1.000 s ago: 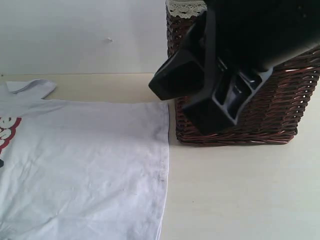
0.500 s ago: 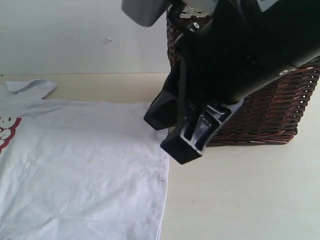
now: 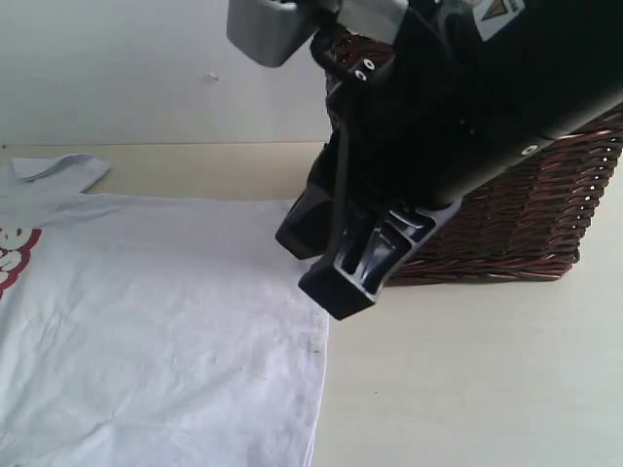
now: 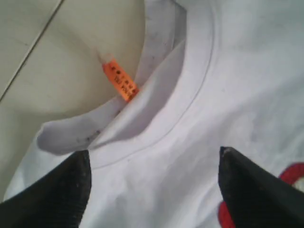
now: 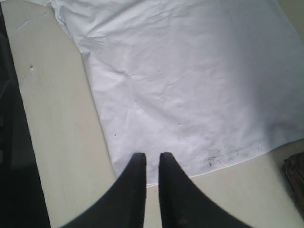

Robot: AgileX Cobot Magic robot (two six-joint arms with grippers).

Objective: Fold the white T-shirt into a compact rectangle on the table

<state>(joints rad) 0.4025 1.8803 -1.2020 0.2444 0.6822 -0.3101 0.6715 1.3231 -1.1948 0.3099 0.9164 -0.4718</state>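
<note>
- Folding had not begun, as far as the views showed. The white T-shirt (image 3: 165, 331) lay spread flat on the tabletop (image 3: 467, 370), filling the lower left of the exterior frame. One sleeve (image 3: 63, 170) lay out at the upper left, and no doubled edge or fold line was visible.
- Left tool (image 4: 153, 152) hung over the collar (image 4: 199, 71) near the orange tag (image 4: 120, 81), its fingers spread wide and pinching nothing.
- Right tool (image 5: 152, 156) hovered at the shirt's hem edge, its fingers nearly pressed together with only a thin gap and nothing between them.
- Every fold therefore seemed left to do: probably the sleeves brought in, then the body doubled down to a rectangle.
- Much of the shirt ran off the left and bottom edges of the exterior frame, and only a sliver of the red letters (image 3: 15, 255) showed there.
- Right arm's dark bulk covered part of the wicker basket (image 3: 516, 224) at the upper right. Neither tool touched the cloth.
</note>
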